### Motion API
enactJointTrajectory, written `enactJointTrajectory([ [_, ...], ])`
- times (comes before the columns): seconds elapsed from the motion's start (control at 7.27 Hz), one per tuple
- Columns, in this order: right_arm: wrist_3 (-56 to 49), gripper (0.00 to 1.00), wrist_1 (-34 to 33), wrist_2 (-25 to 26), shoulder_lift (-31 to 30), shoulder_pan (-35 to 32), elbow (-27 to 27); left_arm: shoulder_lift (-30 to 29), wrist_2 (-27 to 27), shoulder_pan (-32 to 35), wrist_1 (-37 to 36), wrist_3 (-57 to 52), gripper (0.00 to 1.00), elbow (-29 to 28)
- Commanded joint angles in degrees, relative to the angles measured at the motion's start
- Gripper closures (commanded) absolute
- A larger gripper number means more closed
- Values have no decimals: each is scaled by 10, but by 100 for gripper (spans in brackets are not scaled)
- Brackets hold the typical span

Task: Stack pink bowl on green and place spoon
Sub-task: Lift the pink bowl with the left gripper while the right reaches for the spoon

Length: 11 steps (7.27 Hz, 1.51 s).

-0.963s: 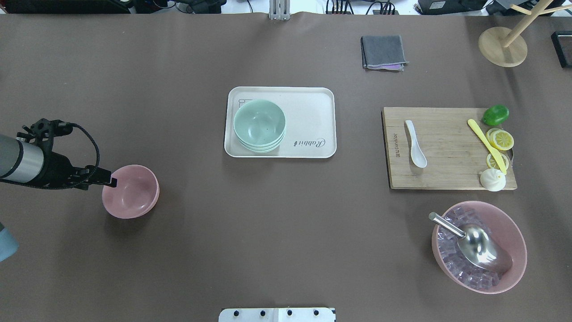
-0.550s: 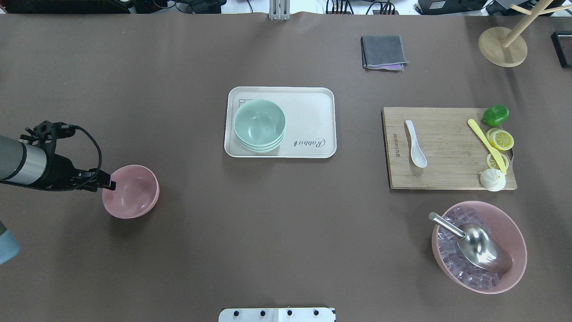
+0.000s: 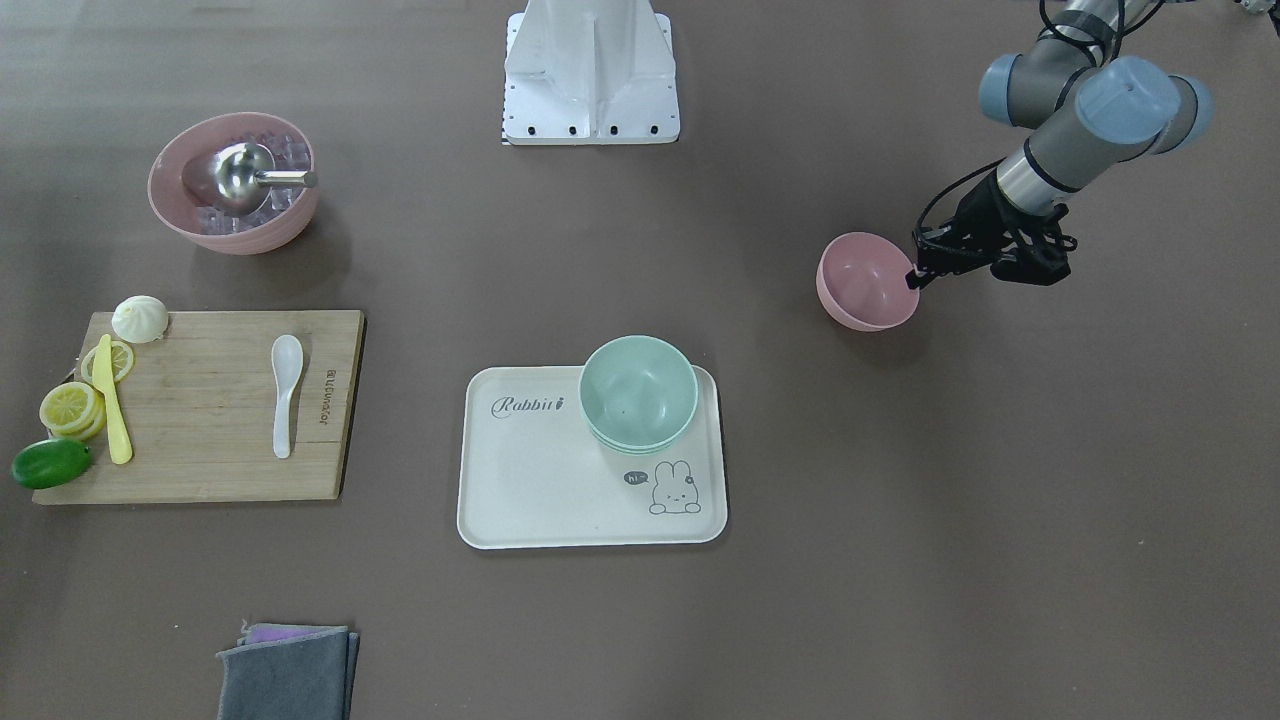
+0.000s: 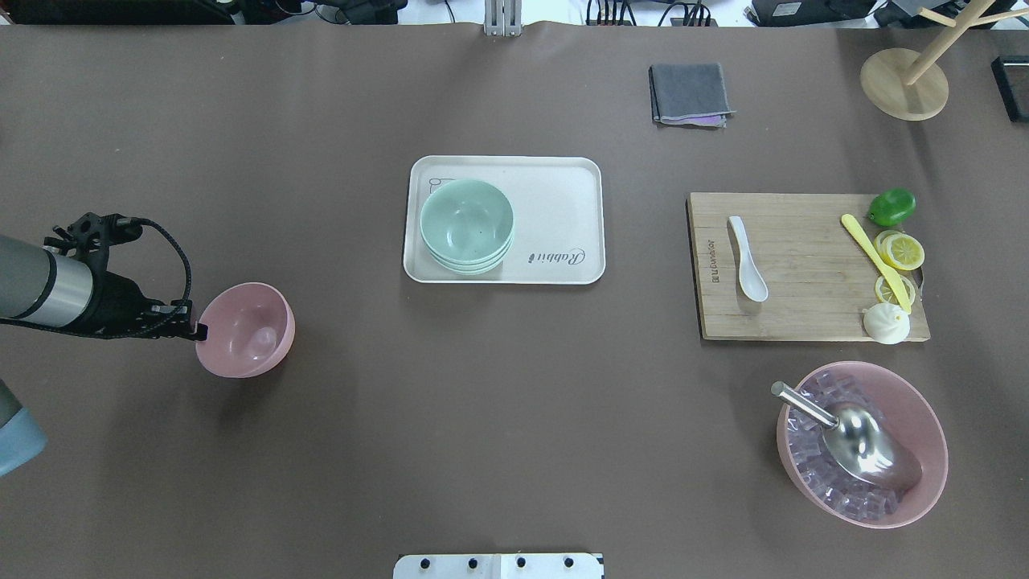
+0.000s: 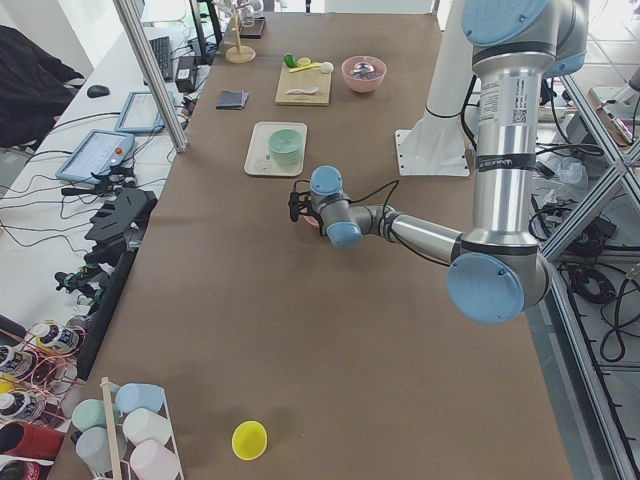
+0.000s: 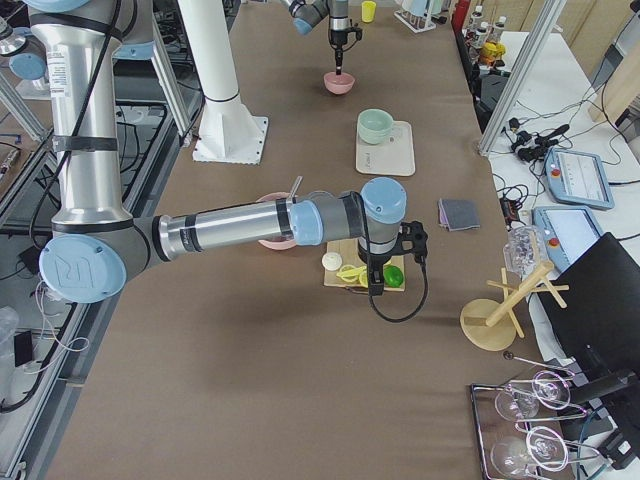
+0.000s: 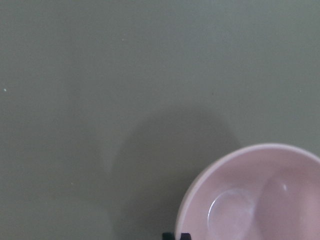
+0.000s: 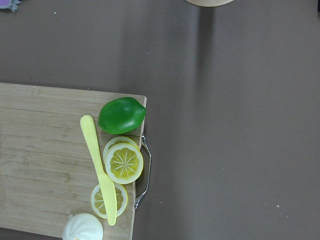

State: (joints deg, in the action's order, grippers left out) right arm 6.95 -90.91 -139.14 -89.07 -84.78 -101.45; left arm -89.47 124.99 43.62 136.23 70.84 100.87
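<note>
Overhead exterior view: the left gripper has its jaws clamped on the left rim of the pink bowl, out on the table's left side, shadow thrown clear beneath it. The green bowl sits on the white tray mid-table, well apart. The white spoon lies on the cutting board, far right. The right gripper hangs over that board; whether its jaws are wide or narrow, I cannot tell.

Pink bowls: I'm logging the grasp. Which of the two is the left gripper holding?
The empty pink bowl, pinched at its rim by the left gripper. The larger pink bowl holds ice cubes and a metal scoop.
</note>
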Motion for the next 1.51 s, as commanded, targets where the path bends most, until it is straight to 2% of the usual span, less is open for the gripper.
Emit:
enactJointTrajectory([
  [0.0, 48, 0, -1, -1, 19, 5, -2, -22, 90, 35, -11, 18, 100, 21],
  [0.14, 71, 0, -1, -5, 34, 15, -3, -53, 126, 73, -32, 38, 100, 24],
  [0.28, 103, 0, -1, -3, 63, 52, 1, -87, 137, 90, -69, 45, 100, 23],
  [0.41, 158, 1, 7, 12, 75, 100, 3, -123, 135, 92, -114, 46, 100, 23],
  [0.55, 210, 3, 13, 55, 111, 150, 4, -159, 136, 102, -162, 46, 100, 23],
  [0.83, 264, 3, 28, 89, 156, 205, 29, -176, 132, 106, -174, 49, 100, 24],
  [0.96, 303, 3, 44, 102, 199, 230, 71, -188, 132, 106, -176, 52, 100, 25],
  [1.24, 384, 3, 145, 144, 220, 300, 121, -217, 103, 103, -176, 103, 100, 24],
  [1.38, 406, 3, 167, 149, 220, 316, 130, -224, 102, 103, -176, 111, 100, 21],
])
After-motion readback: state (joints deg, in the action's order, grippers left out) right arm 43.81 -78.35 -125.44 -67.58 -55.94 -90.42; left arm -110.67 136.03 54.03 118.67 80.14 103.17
